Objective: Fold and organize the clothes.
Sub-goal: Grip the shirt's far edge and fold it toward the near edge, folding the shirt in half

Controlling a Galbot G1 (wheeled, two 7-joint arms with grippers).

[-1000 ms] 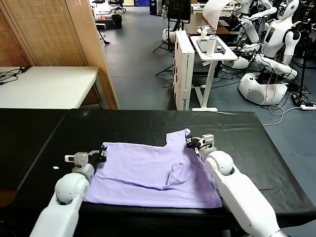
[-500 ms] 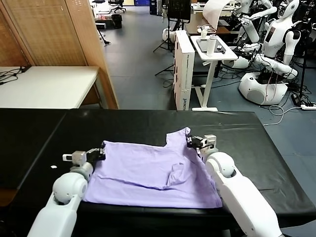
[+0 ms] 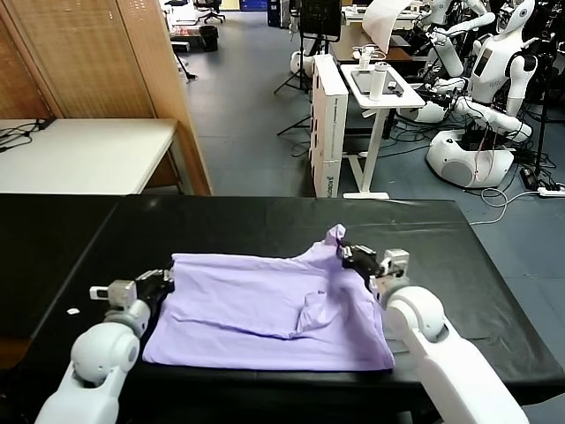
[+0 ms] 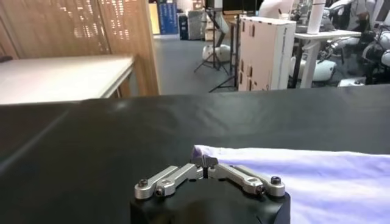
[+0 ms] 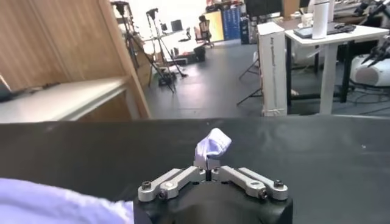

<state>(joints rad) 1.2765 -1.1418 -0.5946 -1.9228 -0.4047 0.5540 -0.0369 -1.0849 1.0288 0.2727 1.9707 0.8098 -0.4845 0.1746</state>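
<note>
The clothes are one lavender T-shirt (image 3: 265, 309) lying spread on the black table (image 3: 265, 225), with a small wrinkle (image 3: 311, 311) near its middle. My left gripper (image 3: 165, 280) is shut on the shirt's far left corner (image 4: 204, 159). My right gripper (image 3: 350, 254) is shut on the far right corner, where a tuft of fabric (image 5: 212, 145) sticks up above the jaws. The pinched right corner (image 3: 335, 235) is lifted well off the table. The shirt is stretched between both grippers.
A white table (image 3: 84, 155) and a wooden screen (image 3: 132, 79) stand beyond the far left. A white stand (image 3: 380, 93) and other robots (image 3: 494, 79) are farther back. A small white scrap (image 3: 72, 311) lies on the black surface at the left.
Both grippers moved apart, the left one leftward and the right one rightward. The shirt's far edge has been pulled wider and straighter, and the right corner has risen a good deal.
</note>
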